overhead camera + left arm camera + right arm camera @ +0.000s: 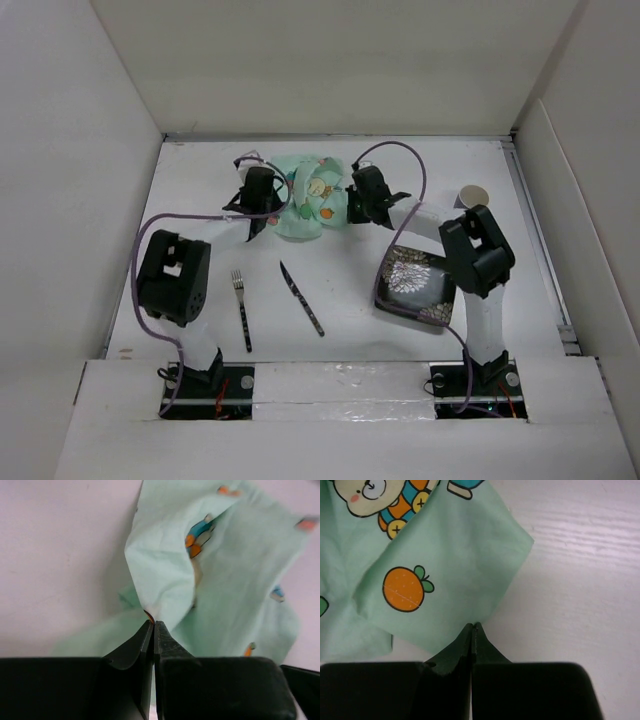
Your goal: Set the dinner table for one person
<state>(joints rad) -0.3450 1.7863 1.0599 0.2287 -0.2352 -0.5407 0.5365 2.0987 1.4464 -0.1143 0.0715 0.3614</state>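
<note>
A mint-green cartoon-print placemat lies crumpled at the back middle of the white dinner table. My left gripper is at its left side. In the left wrist view that gripper is shut on a raised fold of the placemat. At the cloth's right side is my right gripper. The right wrist view shows this gripper shut on the edge of the placemat, near a corner. A fork and a knife lie nearer the front, with a black flower-patterned plate to their right.
A small round cup stands at the right, behind the plate. White panels wall the table on the left, back and right. My right arm's forearm reaches in behind the plate.
</note>
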